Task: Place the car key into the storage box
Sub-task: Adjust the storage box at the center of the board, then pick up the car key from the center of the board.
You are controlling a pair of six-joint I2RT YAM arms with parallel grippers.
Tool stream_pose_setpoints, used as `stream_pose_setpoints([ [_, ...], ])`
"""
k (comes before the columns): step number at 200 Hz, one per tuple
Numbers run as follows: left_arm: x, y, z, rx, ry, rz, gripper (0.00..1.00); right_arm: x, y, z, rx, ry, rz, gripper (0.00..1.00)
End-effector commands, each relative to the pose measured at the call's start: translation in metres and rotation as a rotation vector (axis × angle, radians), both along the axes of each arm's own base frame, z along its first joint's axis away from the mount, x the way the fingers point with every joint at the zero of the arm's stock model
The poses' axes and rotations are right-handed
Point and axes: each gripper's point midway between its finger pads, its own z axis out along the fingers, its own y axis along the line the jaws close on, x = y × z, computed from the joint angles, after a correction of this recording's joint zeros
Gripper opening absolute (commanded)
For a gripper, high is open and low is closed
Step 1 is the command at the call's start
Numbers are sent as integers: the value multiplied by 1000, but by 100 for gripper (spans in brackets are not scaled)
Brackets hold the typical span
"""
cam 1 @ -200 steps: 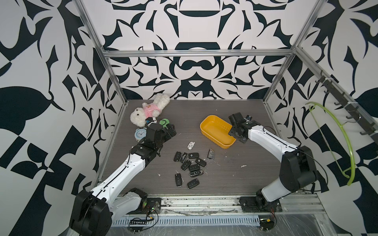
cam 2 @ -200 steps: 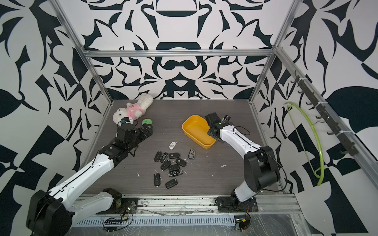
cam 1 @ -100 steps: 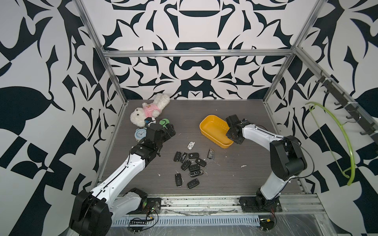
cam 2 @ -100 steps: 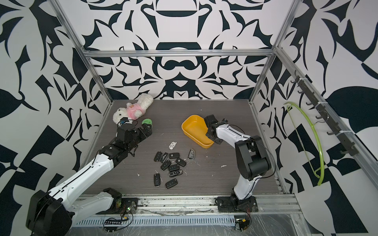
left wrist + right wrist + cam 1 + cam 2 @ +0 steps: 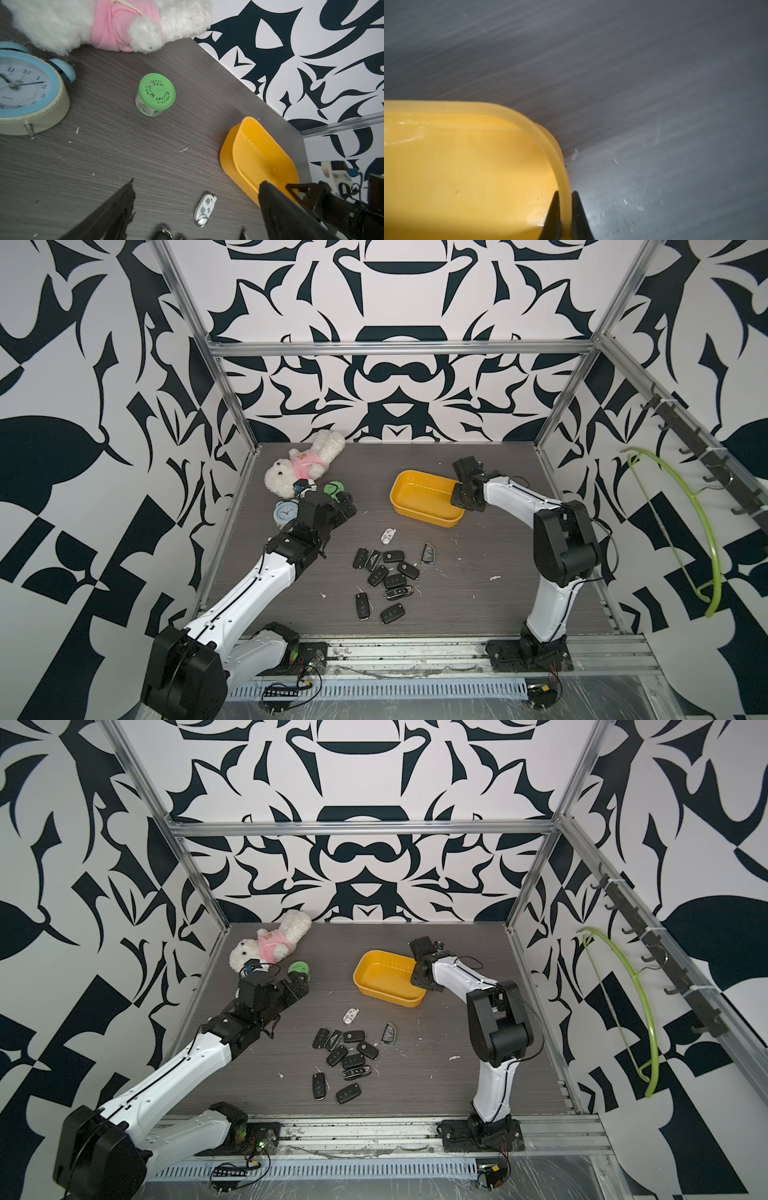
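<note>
Dark wood-grain tabletop (image 5: 478, 593): right gripper (image 5: 564, 199) pinches the rim of the shallow yellow-orange plastic storage box (image 5: 467, 166) between its jaws, so probably best dragged slowly and flat; left gripper (image 5: 197, 181) gapes empty.

Patterned booth around a dark tabletop

The wood-grain tabletop (image 5: 478, 605) sits evenly lit inside white walls (image 5: 395, 398) covered in bold black shapes, joined by aluminium frame bars (image 5: 399, 347). Beside the tabletop, a wall-mounted hook rail (image 5: 706, 454) carries a green hanger (image 5: 717, 572).

Dark table (image 5: 498, 605): car keys (image 5: 393, 557) at centre, storage box (image 5: 419, 495) at one o'clock, plush toy (image 5: 309, 462), clock (image 5: 286, 513), jar (image 5: 332, 489) at ten.
</note>
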Motion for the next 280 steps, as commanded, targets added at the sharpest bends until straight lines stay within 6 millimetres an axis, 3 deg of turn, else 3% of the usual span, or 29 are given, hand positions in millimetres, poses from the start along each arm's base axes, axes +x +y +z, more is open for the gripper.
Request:
stream_pose_setpoints([
  [1,0,-2,1,-3,15,-2,99,7,20,2,33,29,255,0],
  [44,-1,-2,0,-15,26,-1,99,9,32,-12,89,80,429,2],
  [67,-1,-3,-1,-22,33,-1,99,8,31,-12,81,90,439,11],
  [97,2,-7,-3,-29,44,-8,99,10,28,12,90,49,386,30],
  [118,4,-12,-4,-37,52,-17,99,3,29,35,133,37,331,57],
  [147,7,-19,-7,-43,56,-36,99,-23,25,55,183,30,238,63],
  [182,9,-26,-13,-49,69,-56,99,-75,29,61,202,51,154,64],
  [231,9,-32,-18,-62,83,-74,99,-140,82,52,160,91,203,64],
  [258,5,-28,-18,-56,81,-67,99,-156,106,43,162,90,206,64],
  [280,0,-22,-16,-46,73,-51,99,-162,113,31,134,102,176,64],
])
